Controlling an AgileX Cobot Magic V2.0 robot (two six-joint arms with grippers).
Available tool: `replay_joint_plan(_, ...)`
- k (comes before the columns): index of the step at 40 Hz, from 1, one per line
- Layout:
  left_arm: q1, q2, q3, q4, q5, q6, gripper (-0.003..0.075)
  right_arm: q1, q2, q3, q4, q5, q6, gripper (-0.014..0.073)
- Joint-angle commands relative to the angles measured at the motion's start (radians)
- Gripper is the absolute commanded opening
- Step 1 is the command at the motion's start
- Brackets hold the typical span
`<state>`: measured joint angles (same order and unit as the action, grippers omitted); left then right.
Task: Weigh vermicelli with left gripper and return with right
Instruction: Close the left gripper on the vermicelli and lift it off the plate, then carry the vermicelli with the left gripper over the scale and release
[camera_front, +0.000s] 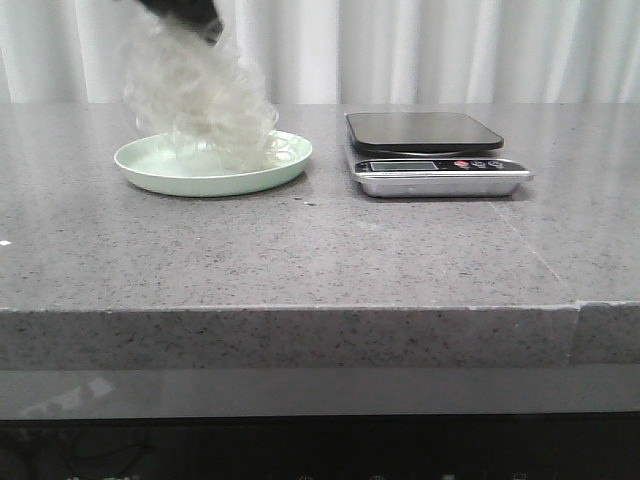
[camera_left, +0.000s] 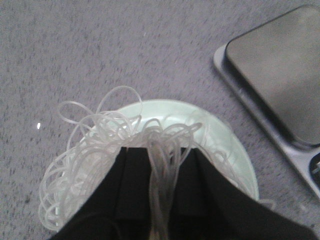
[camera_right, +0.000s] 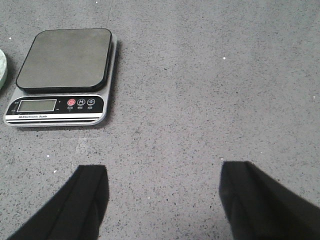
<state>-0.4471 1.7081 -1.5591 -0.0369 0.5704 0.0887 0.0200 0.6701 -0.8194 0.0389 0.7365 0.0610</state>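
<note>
The vermicelli (camera_front: 195, 95) is a fluffy whitish tangle hanging from my left gripper (camera_front: 190, 15) at the top left of the front view, its lower loops still touching the pale green plate (camera_front: 150, 165). In the left wrist view my left gripper (camera_left: 162, 152) is shut on a bundle of the vermicelli (camera_left: 95, 150) above the plate (camera_left: 227, 145). The scale (camera_front: 430, 150) stands right of the plate, its black platform bare; it also shows in the left wrist view (camera_left: 280, 75). My right gripper (camera_right: 162, 172) is open and empty over bare table, near the scale (camera_right: 62, 75).
The grey speckled table (camera_front: 300, 250) runs to a front edge near me. White curtains (camera_front: 450, 50) hang behind it. A seam crosses the table at the right (camera_front: 545, 260).
</note>
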Motion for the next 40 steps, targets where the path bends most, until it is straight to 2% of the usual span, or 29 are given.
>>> replay_joint_plan(1,-0.048,-0.065,-0.12,-0.009,-0.071,0.006,0.0155,-0.004,0.008,-0.024,-0.001,-0.058,-0.008,0.0582)
replay_joint_plan(13,-0.17,0.048,-0.405,-0.009,-0.071,0.031,0.0155,-0.004,0.008,-0.024,-0.001,-0.058,-0.008,0.0582)
replay_joint_plan(22,-0.21,0.206,-0.625,-0.015,-0.073,0.031,0.0155,-0.004,0.008,-0.024,-0.001,-0.058,-0.008,0.0582)
replay_joint_plan(26,-0.214,0.28,-0.701,-0.062,-0.079,0.031,0.0155,-0.004,0.008,-0.024,-0.001,-0.058,-0.008,0.0582)
replay_joint_plan(32,-0.214,0.37,-0.774,-0.108,-0.089,0.031,0.0155,-0.004,0.008,-0.024,-0.001,-0.058,-0.008,0.0582)
replay_joint_plan(40,-0.214,0.445,-0.779,-0.135,-0.098,0.031,0.0156,-0.004,0.008,-0.024,-0.001,-0.058,-0.008,0.0582)
